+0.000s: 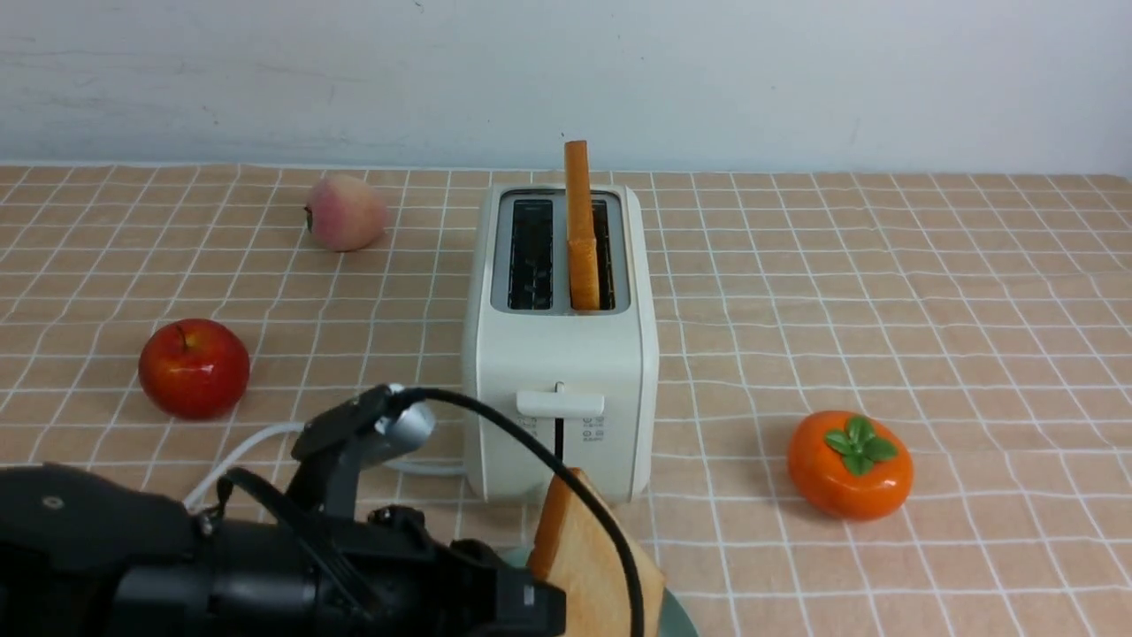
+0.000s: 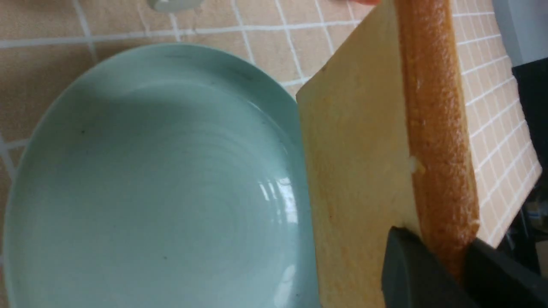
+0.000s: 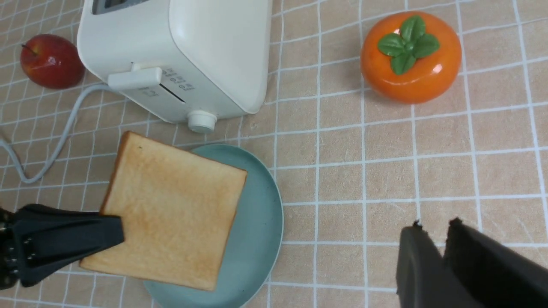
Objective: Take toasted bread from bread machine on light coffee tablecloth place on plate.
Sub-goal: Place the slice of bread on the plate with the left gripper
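- Left hand (image 2: pixel 443 261): fingers clamped on one slice of toast (image 3: pixel 171 209), held tilted above the plate (image 3: pixel 257 239), in front of the toaster (image 1: pixel 562 354).
- Second slice (image 1: pixel 580 230): upright in the toaster's slot, its upper part protruding.
- Right hand (image 3: pixel 439 252): nothing gripped; fingertips slightly apart.
- Handling (judged): light, fairly stiff, crumbly; best pinched lightly across both faces near a crust, since hard squeezing could dent or crack it.

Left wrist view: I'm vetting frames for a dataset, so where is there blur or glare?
Left wrist view: the left gripper is blurred, glare streaks on the plate; right wrist view: the right gripper is soft, a small highlight on the persimmon; front view: the toaster looks fairly sharp.
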Available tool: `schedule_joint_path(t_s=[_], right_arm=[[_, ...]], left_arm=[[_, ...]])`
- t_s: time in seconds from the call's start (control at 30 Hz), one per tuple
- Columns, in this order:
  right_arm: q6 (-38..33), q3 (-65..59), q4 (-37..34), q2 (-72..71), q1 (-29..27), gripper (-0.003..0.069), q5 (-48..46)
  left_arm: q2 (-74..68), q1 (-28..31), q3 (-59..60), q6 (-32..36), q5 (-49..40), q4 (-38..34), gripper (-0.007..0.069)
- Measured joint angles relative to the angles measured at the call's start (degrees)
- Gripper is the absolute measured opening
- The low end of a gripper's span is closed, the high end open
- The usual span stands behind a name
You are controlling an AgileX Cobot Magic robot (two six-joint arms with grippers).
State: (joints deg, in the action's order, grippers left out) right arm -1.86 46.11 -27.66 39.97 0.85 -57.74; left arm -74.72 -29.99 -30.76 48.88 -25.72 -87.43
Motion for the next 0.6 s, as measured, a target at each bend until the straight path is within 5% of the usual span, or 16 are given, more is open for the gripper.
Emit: schedule_joint_path(t_s=[0.1, 0.33, 0.43, 0.6], right_arm=[[0.00, 0.00, 0.00, 0.00, 0.00, 0.0108, 0.12], [0.00, 0.00, 0.00, 0.00, 0.00, 0.0111, 0.19], [-2.56, 0.98, 0.00, 0.14, 0.00, 0.0113, -0.53], [-7.46, 8.41, 0.00, 2.40, 0.00, 0.0117, -5.13]], left_arm=[[-4.17, -1.05, 0.28, 8.25, 1.60, -5.68, 0.0060], [-9.98, -1.14, 0.35, 12.98, 2.80, -8.76, 0.0172], [-10.55, -1.14, 0.35, 12.59, 4.12, -7.01, 0.0300], [-6.59, -1.14, 0.35, 3.88, 6.65, 5.16, 0.0295]])
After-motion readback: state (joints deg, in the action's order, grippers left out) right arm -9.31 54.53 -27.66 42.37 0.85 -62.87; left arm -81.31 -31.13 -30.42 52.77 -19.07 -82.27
